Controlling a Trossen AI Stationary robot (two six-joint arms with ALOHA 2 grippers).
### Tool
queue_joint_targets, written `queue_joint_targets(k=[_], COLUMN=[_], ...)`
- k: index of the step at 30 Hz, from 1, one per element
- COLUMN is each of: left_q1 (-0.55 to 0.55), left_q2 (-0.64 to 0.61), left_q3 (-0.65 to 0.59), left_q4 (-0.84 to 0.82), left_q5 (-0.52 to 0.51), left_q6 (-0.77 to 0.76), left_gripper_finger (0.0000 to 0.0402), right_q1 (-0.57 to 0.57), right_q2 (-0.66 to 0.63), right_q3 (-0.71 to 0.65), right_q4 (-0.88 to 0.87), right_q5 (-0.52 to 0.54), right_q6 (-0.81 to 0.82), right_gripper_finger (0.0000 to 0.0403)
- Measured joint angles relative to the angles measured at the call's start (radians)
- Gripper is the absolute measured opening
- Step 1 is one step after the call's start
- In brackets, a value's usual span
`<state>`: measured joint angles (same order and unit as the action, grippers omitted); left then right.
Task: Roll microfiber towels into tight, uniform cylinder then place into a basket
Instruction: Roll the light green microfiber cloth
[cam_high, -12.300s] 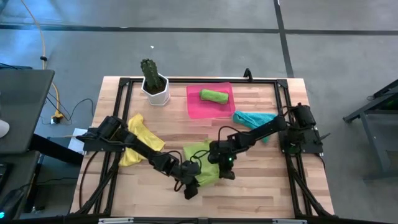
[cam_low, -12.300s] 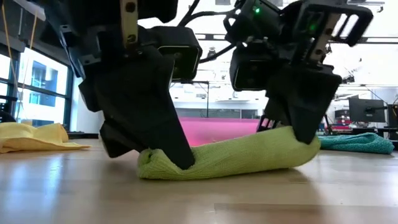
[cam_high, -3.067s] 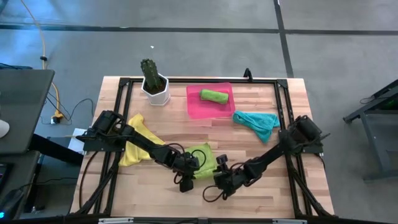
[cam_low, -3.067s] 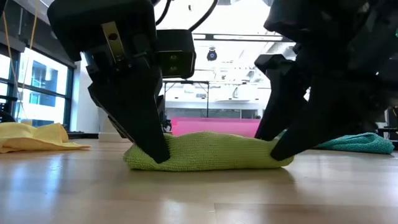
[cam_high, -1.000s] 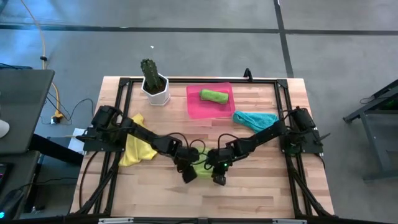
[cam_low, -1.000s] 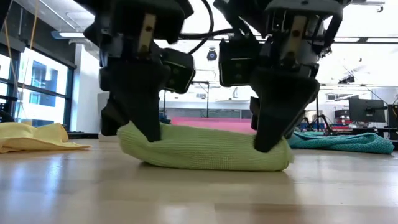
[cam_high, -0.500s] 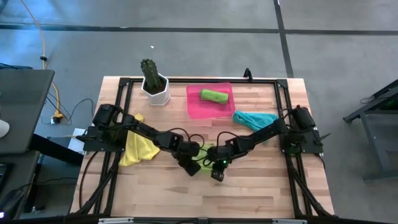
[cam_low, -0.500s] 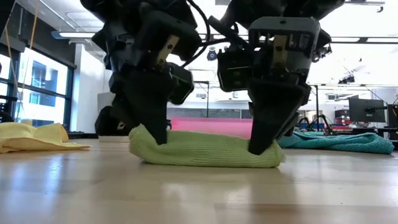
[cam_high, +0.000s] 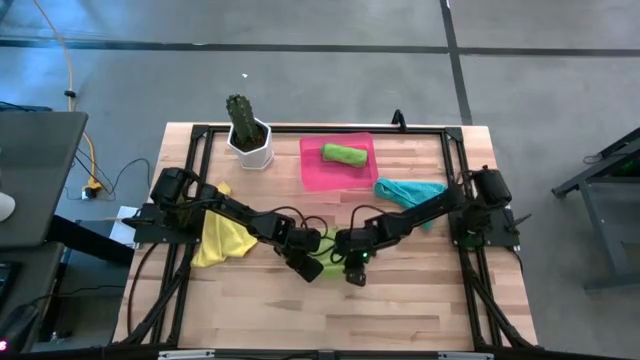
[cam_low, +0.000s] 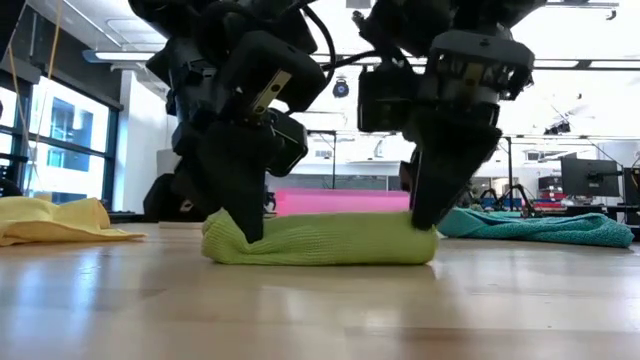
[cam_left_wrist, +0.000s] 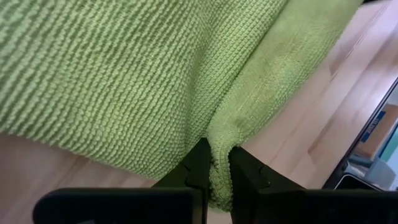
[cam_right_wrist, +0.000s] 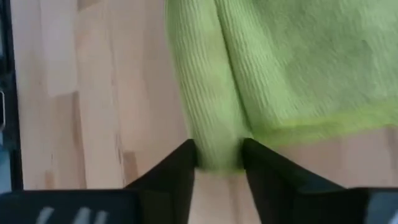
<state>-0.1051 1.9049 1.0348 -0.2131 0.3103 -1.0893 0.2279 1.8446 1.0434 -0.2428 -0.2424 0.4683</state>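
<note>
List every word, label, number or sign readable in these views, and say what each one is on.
No text can be read in any view.
A blue-and-white label at the edge of the left wrist view is too blurred to read.
The towels, pink basket and cactus pot carry no markings.

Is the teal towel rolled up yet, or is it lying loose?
Loose: the teal towel lies crumpled flat on the table, beside the basket.

1. A light wooden table (cam_high: 400, 300) with a black frame is seen.
2. On it are laid a pink basket (cam_high: 318, 172), a potted cactus (cam_high: 248, 138), and yellow (cam_high: 222, 240), teal (cam_high: 412, 192) and lime green (cam_low: 320, 238) towels.
</note>
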Motion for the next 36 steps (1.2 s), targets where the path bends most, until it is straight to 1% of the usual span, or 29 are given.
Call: queue_joint_targets(k=[3, 6, 8, 11, 13, 15, 18, 23, 25, 36], left_q1=[0.000, 0.000, 0.000, 0.000, 0.000, 0.000, 0.000, 0.000, 0.000, 0.000], left_q2=[0.000, 0.000, 0.001, 0.001, 0.001, 0.001, 0.002, 0.002, 0.002, 0.002], left_q3=[0.000, -0.001, -0.001, -0.001, -0.001, -0.001, -0.001, -0.002, -0.002, -0.002], left_q4=[-0.003, -0.003, -0.002, 0.000, 0.000, -0.001, 0.000, 0.004, 0.004, 0.007], left_q5=[0.000, -0.001, -0.002, -0.003, -0.003, -0.003, -0.004, -0.003, -0.003, -0.002], left_q6=[0.000, 0.000, 0.000, 0.004, 0.014, 0.017, 0.018, 0.018, 0.018, 0.018], left_gripper_finger=[0.0024, 0.0024, 0.0024, 0.0024, 0.0024, 0.0024, 0.0024, 0.0024, 0.0024, 0.0024], right_q1=[-0.017, -0.005, 0.039, 0.121, 0.175, 0.220, 0.269, 0.300, 0.302, 0.274], right_q2=[-0.065, -0.123, -0.140, -0.130, -0.111, -0.085, -0.033, 0.033, 0.045, 0.054], right_q3=[0.000, 0.000, 0.001, 0.002, 0.002, 0.002, 0.002, 0.002, 0.003, 0.004], right_q4=[-0.054, -0.065, -0.034, 0.011, 0.035, 0.052, 0.088, 0.115, 0.117, 0.112], right_q5=[-0.003, 0.045, 0.091, 0.157, 0.221, 0.299, 0.418, 0.653, 0.705, 0.695], right_q6=[-0.073, -0.220, -0.329, -0.487, -0.580, -0.635, -0.643, -0.598, -0.577, -0.573], right_gripper_finger=[0.0152, 0.0155, 0.0153, 0.0148, 0.0143, 0.0138, 0.0133, 0.0126, 0.0123, 0.0117])
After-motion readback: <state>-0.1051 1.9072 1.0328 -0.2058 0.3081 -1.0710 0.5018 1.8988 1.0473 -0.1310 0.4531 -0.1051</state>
